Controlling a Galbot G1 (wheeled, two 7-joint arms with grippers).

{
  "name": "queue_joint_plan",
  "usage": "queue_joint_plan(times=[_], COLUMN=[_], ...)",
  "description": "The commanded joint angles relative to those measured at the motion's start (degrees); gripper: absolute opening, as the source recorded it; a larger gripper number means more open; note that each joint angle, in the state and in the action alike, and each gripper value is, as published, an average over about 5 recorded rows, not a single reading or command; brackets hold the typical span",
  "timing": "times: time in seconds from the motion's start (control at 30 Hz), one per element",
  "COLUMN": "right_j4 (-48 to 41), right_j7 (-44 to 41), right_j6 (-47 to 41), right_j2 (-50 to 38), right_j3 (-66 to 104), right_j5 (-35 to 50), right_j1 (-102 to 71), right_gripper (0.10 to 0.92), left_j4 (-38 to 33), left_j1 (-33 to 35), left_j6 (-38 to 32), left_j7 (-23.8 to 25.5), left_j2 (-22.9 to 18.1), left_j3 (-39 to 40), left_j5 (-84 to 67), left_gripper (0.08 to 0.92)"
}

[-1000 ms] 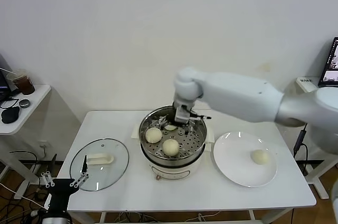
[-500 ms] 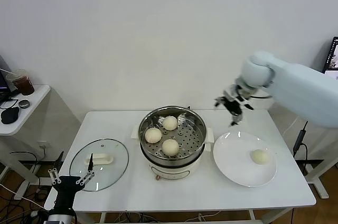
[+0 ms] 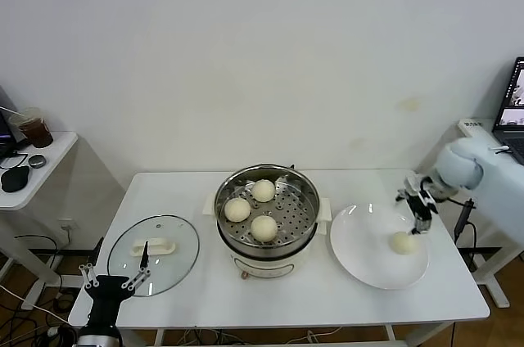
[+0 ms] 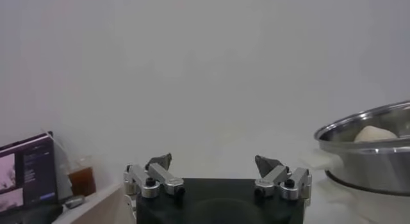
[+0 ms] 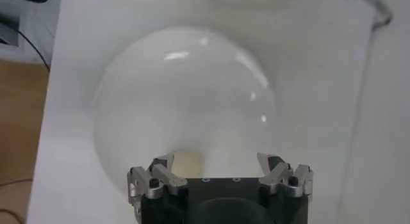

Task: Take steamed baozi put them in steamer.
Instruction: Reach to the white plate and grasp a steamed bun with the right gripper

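We hold the right gripper (image 3: 418, 204), jaws wide and empty, just above the last baozi (image 3: 402, 242), near the tabletop's right edge.

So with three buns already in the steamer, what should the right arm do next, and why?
Probably lower the right gripper onto the last baozi and close on it. It is the only bun on the plate, the steamer already holds three, and the open gripper hangs just above the bun. The left gripper waits, open, at the table's front left corner.
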Motion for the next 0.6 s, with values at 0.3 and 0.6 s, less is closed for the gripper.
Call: queue_joint_plan(times=[0.3, 0.6], right_j4=[-13.14, -15.64], right_j7=[2.53, 2.09], right_j6=[2.85, 3.01], right_j2=[7.29, 10.77], right_j3=[9.81, 9.58], right_j5=[-9.18, -10.32], right_j1=[-12.26, -12.33], right_gripper=[0.823, 0.823], left_j4=[0.08, 0.28], left_j1=[0.36, 0.6], left_j6=[0.1, 0.1], left_j7=[0.07, 0.08], left_j2=[-0.08, -0.09], left_j3=[-0.38, -0.89], left_j5=[0.1, 0.04], left_gripper=[0.823, 0.823])
